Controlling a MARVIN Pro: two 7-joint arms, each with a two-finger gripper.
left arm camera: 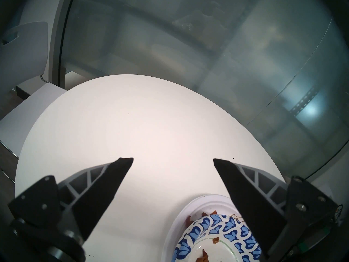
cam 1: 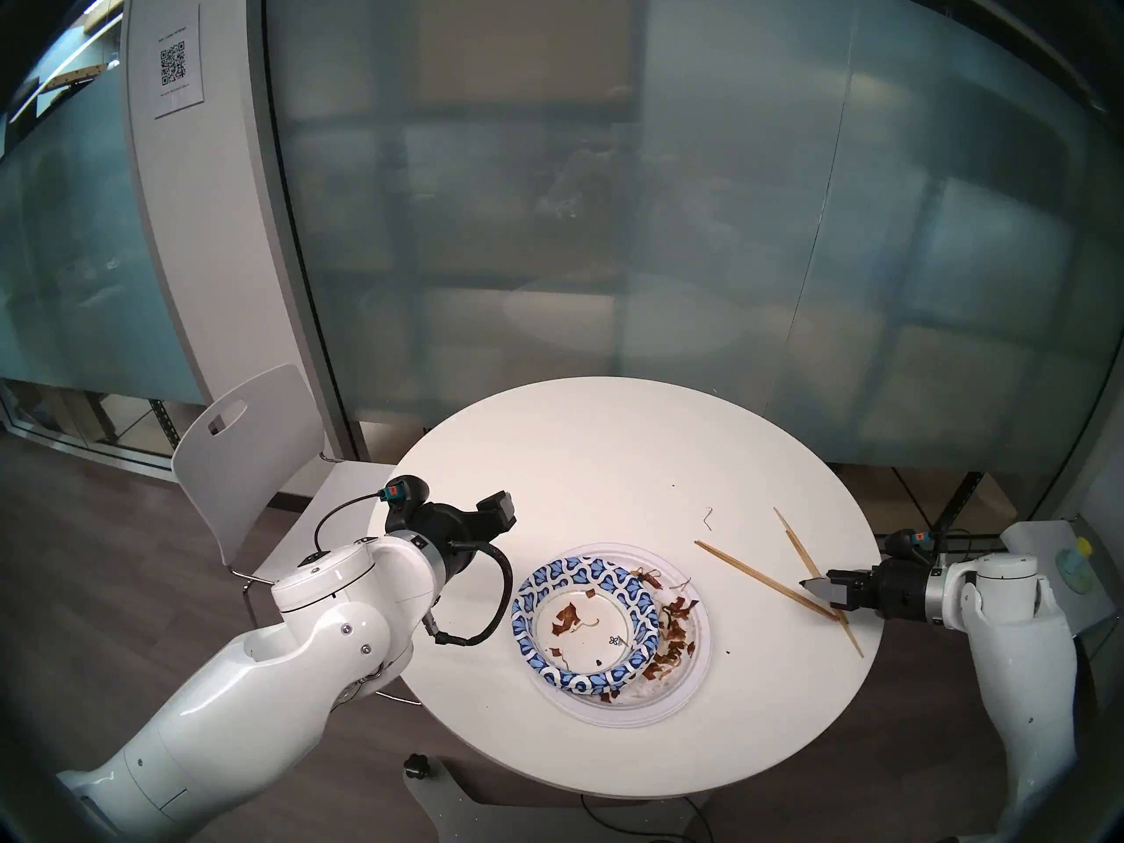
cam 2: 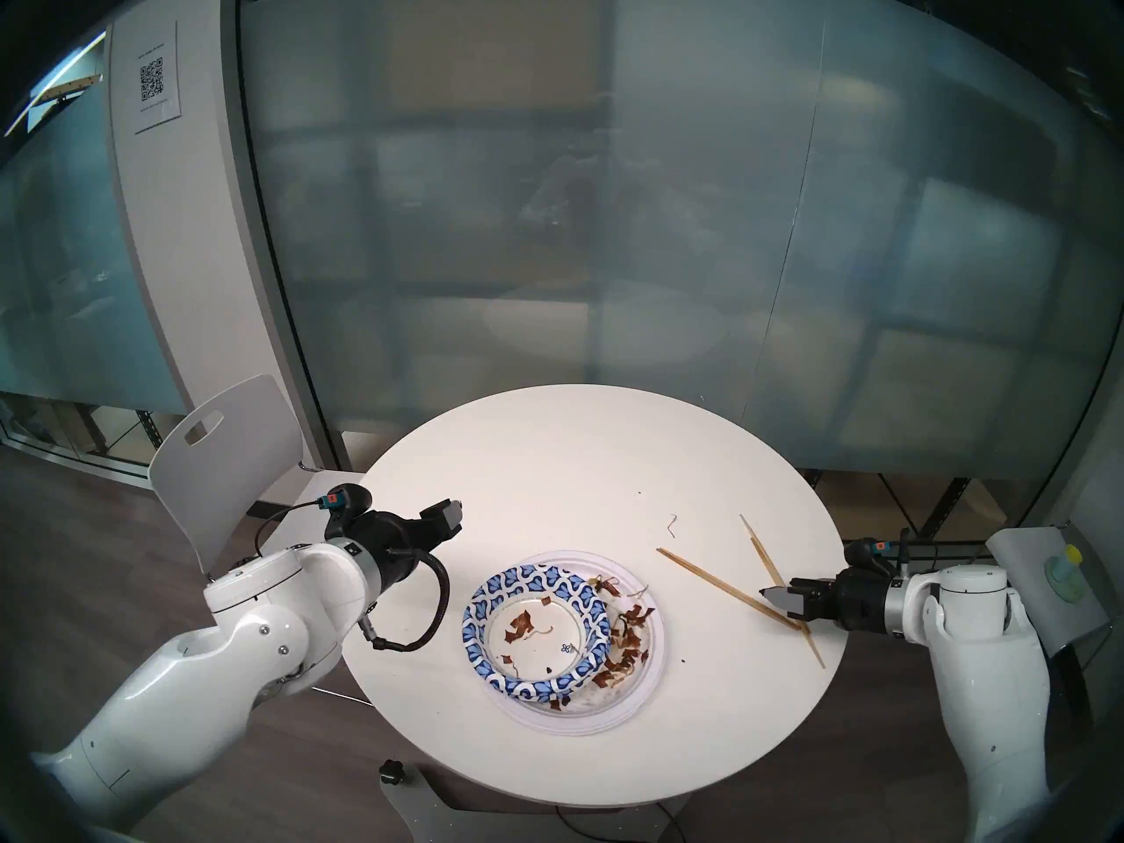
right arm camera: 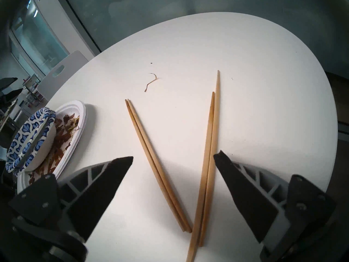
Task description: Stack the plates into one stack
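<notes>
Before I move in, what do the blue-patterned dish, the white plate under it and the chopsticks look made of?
Blue-patterned dish: likely coated paper, printed rim, slight sheen. White plate: apparently molded paper or pulp, matte, embossed rim. Chopsticks: bare wood or bamboo, tan, unvarnished.

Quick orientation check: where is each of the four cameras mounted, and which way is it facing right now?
Head left: high up, facing down at the table; both arms show.
Head right: nearly the same picture.
Left wrist: looks across the table past the open left gripper, the stack at bottom right.
Right wrist: looks down between the open right gripper at the chopsticks.
Shared: both wrist views show the stack.
</notes>
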